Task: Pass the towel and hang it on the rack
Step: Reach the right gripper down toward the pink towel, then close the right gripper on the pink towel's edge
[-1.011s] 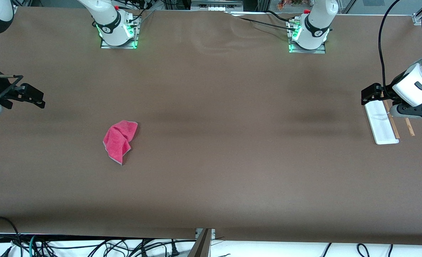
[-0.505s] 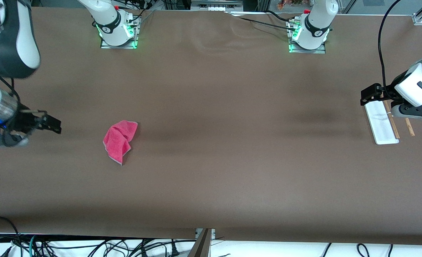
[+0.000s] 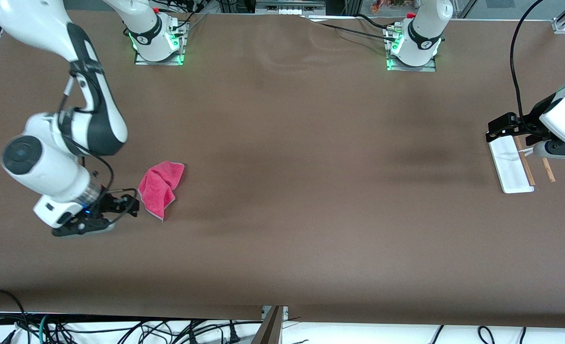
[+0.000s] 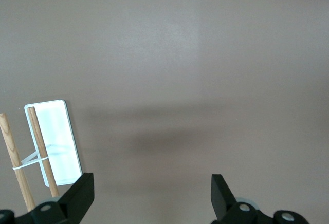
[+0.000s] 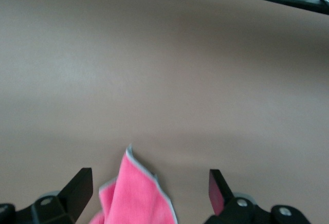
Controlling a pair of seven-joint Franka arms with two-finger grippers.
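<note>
The towel [image 3: 159, 188], a crumpled pink-red cloth with thin grey edging, lies on the brown table toward the right arm's end. My right gripper [image 3: 128, 206] hangs low beside it, open and holding nothing. In the right wrist view a corner of the towel [image 5: 134, 196] shows between the spread fingers of the right gripper [image 5: 149, 183]. The rack [image 3: 510, 165], a flat white plate with thin wooden dowels [image 3: 526, 162], lies at the left arm's end. My left gripper [image 3: 502, 129] hovers open over the plate's edge. In the left wrist view the rack [image 4: 59, 131] lies beside the open, empty left gripper [image 4: 151, 188].
The brown table cover [image 3: 311, 191] spans the whole view. Both arm bases [image 3: 158, 43] [image 3: 413, 48] stand along the edge farthest from the front camera. Cables [image 3: 120, 329] hang below the near edge.
My right arm has swung in from the table's end and come down beside the towel. The left gripper has shifted slightly over the rack. The towel has not moved.
</note>
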